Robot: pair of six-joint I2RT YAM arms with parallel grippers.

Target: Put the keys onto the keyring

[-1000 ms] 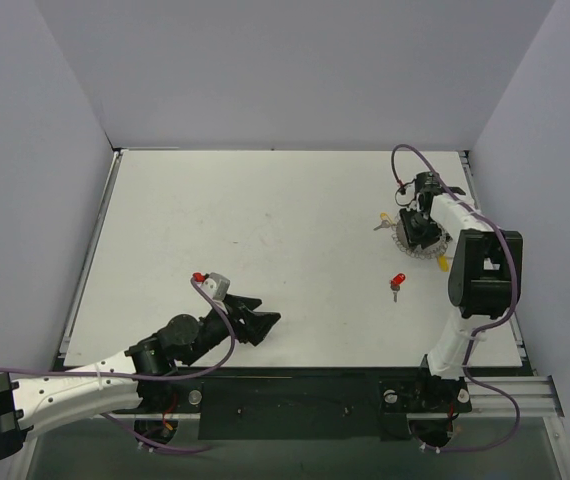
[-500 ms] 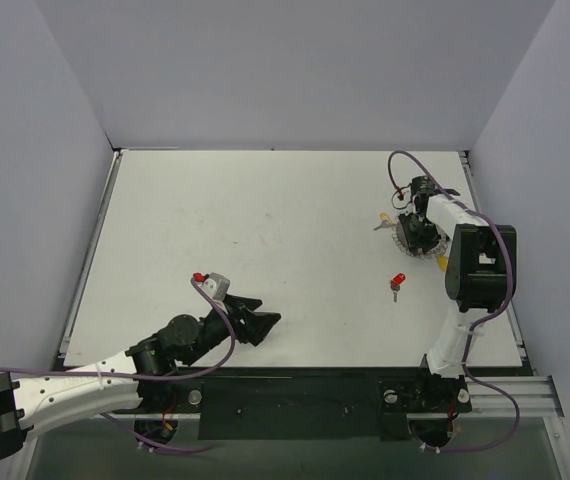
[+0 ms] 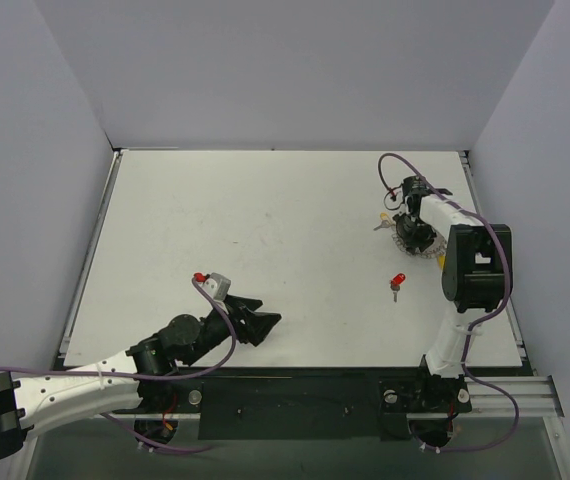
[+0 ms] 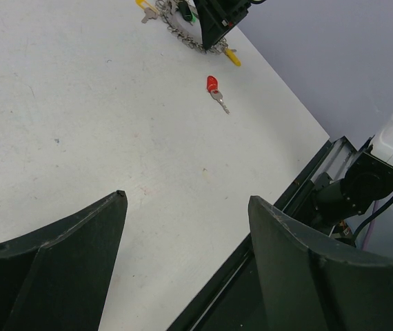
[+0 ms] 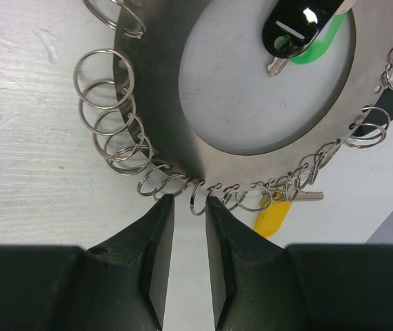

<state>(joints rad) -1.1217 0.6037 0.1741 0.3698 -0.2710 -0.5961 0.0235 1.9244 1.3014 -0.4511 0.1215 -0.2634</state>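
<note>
The keyring (image 5: 152,103) is a silver disc-shaped loop edged with small coiled rings, lying at the table's right (image 3: 426,253). My right gripper (image 5: 187,204) points down at its rim, jaws a narrow gap apart, with one small ring standing loose between the fingertips (image 5: 160,207). A green-headed key (image 5: 317,36) lies inside the loop, partly under a black part. A yellow-headed key (image 5: 272,218) hangs off the rim. A red-headed key (image 3: 398,282) lies loose on the table, also in the left wrist view (image 4: 214,86). My left gripper (image 4: 186,200) is open and empty, raised near the front edge.
Another key with a pale yellow head (image 3: 382,222) lies just left of the keyring. The table's front rail (image 4: 307,186) and the right arm's base (image 4: 362,186) lie ahead of my left gripper. Grey walls enclose the table.
My right gripper has stayed in place over the keyring, and its wrist has turned a little. The left arm and the red key have not moved.
</note>
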